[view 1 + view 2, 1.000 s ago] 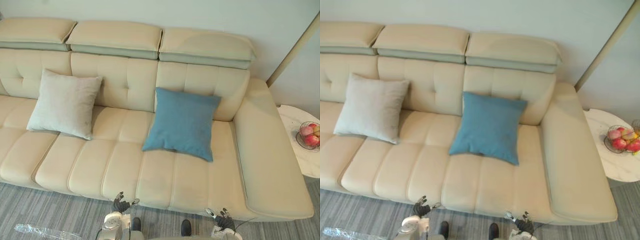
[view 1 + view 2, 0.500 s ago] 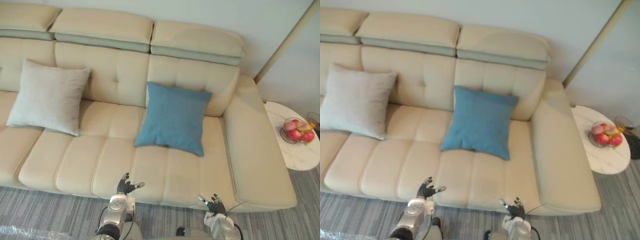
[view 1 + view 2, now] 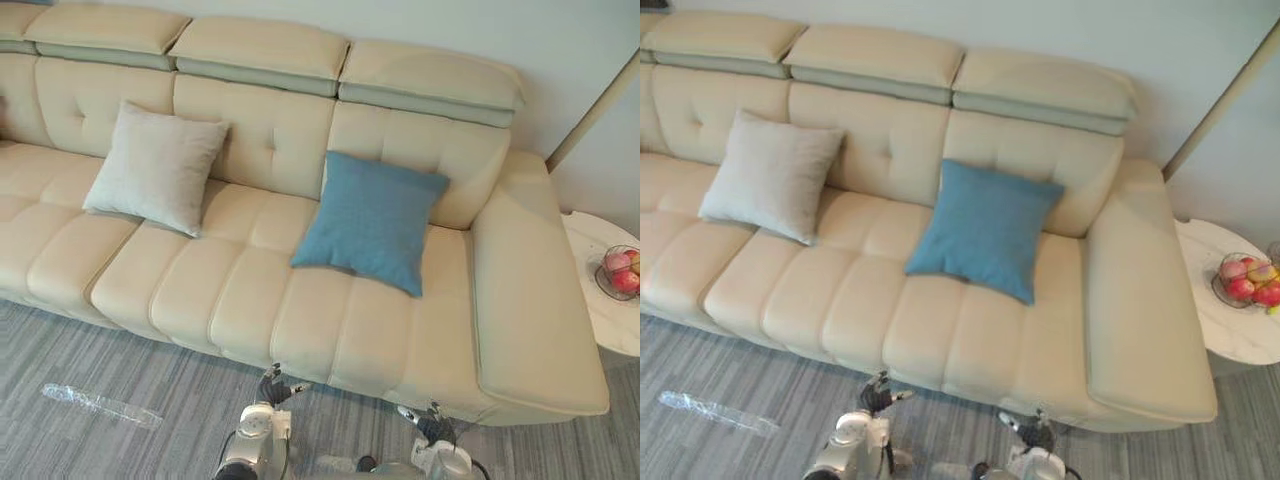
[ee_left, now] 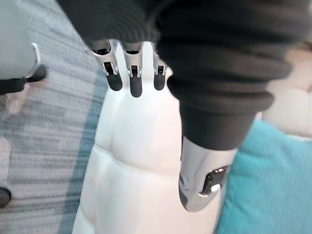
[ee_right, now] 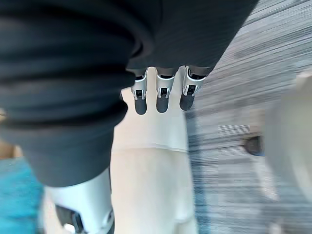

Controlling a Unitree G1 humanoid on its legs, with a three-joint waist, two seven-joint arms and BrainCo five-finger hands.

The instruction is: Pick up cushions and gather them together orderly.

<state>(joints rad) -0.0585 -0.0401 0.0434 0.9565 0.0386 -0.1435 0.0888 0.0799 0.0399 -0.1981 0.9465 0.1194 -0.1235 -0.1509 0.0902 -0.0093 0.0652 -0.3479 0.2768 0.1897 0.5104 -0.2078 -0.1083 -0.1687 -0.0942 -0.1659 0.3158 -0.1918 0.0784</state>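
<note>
1 grey cushion (image 3: 155, 167), 1 blue cushion (image 3: 372, 220), well apart on sofa (image 3: 250, 300); left hand (image 3: 272, 385), right hand (image 3: 430, 424) spread, near front edge.

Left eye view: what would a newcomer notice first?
The blue cushion leans on the cream sofa toward its right end; the pale grey cushion leans further left, apart from it. The left hand and right hand hover open and empty before the seat's front edge.

Both head views looked steeply down from in front of the sofa (image 3: 300, 300), set slightly apart sideways, and shared its seat with the blue cushion (image 3: 372, 220) near centre frame. Each wrist view looked from very close along its own hand, the left hand (image 4: 135, 84) and the right hand (image 5: 161, 101), toward the sofa's front and the carpet (image 4: 53, 122).
</note>
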